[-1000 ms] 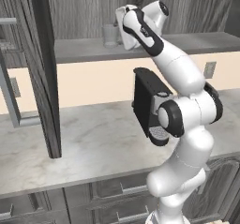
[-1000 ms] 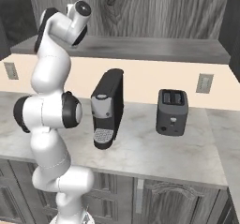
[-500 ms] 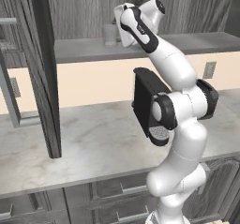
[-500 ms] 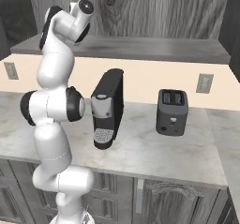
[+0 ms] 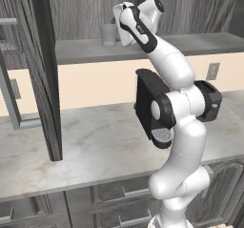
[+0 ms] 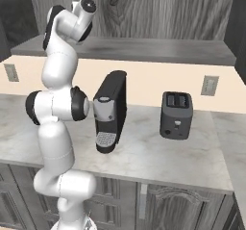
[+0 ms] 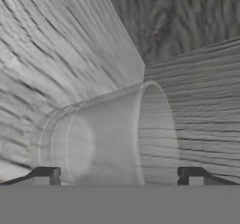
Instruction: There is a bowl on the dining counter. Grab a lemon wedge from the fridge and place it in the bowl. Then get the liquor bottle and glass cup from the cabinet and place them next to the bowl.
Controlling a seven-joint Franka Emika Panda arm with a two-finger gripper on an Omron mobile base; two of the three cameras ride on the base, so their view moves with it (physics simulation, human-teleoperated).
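Now, step: fetching the short, clear, straight-sided glass cup (image 7: pixel 110 134) from the dark grey wood-grain wall cabinet (image 5: pixel 143 46).
Cup place: upright on the cabinet's grey shelf, near its left end.
Gripper (image 7: pixel 119 174): jaws spread wide, one tip by the cup's rim, the other by its base, nothing held.
Next move: likely ease forward, close squarely on the wall, then lift clear.
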